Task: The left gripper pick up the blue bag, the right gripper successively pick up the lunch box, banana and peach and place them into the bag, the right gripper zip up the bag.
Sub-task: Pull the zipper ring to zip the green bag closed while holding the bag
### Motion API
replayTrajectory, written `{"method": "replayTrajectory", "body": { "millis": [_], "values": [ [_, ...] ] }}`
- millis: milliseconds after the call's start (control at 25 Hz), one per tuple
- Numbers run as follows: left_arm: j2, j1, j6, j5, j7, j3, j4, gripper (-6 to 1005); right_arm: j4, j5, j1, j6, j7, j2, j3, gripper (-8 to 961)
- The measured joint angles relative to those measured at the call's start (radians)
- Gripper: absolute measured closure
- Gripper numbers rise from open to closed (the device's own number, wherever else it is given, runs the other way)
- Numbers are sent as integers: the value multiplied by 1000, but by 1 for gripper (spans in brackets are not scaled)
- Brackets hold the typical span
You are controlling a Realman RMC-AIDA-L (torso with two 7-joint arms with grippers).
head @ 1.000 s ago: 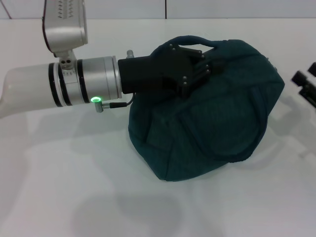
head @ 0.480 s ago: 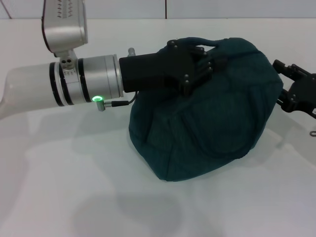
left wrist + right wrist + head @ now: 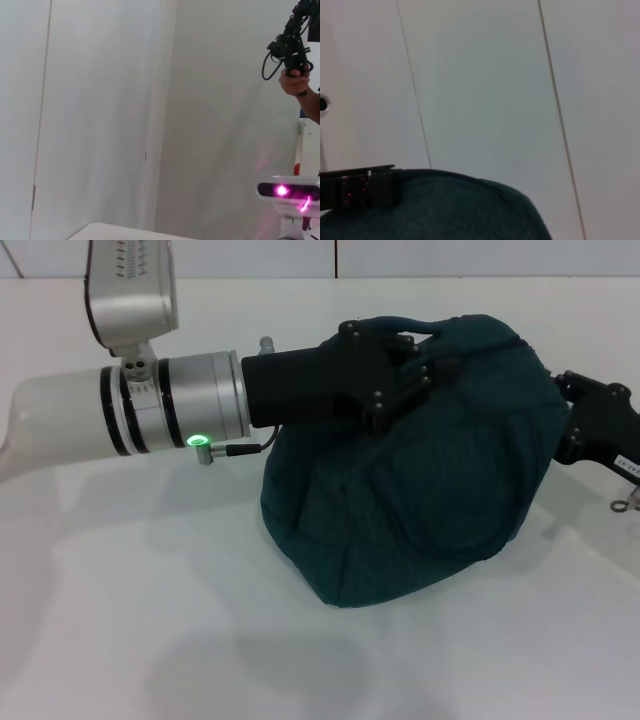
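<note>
Blue fabric bag (image 3: 420,500) bulging, left claw (image 3: 415,360) gripping handle.

From my right wrist I look across the rounded top of the blue bag (image 3: 455,210), its dark teal fabric filling the lower part of the picture and curving down at one end. A fold or seam runs over its crest. At one edge a flat black part with small reddish dots (image 3: 357,192) lies along the bag's top, touching the fabric; it looks like one of my own gripper fingers. Behind the bag stands a pale wall (image 3: 485,85) crossed by two thin slanted seams between panels. At the picture's edge a small round dark fitting (image 3: 322,104) sits on the wall. My own fingers hardly show here.
</note>
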Motion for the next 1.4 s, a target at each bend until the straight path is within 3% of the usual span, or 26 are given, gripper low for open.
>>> {"method": "replayTrajectory", "body": {
  "millis": [80, 200, 640, 1120, 1400],
  "values": [
    [0, 1, 0, 0, 0, 0, 0, 938, 0, 2, 3, 0, 1, 0, -11, 546],
    [-1, 6, 0, 0, 1, 0, 0, 937, 0, 3, 5, 0, 2, 0, -11, 728],
    [-2, 27, 0, -41, 13, 0, -1, 935, 46, 71, -2, 53, 6, -3, -3, 913],
    [-4, 44, -6, -78, 26, 0, 3, 933, 64, 61, -12, 74, 107, -13, -65, 927],
    [-6, 136, -9, -184, 91, 0, 72, 932, 48, 61, -16, 54, 155, -19, -67, 879]
  ]
}}
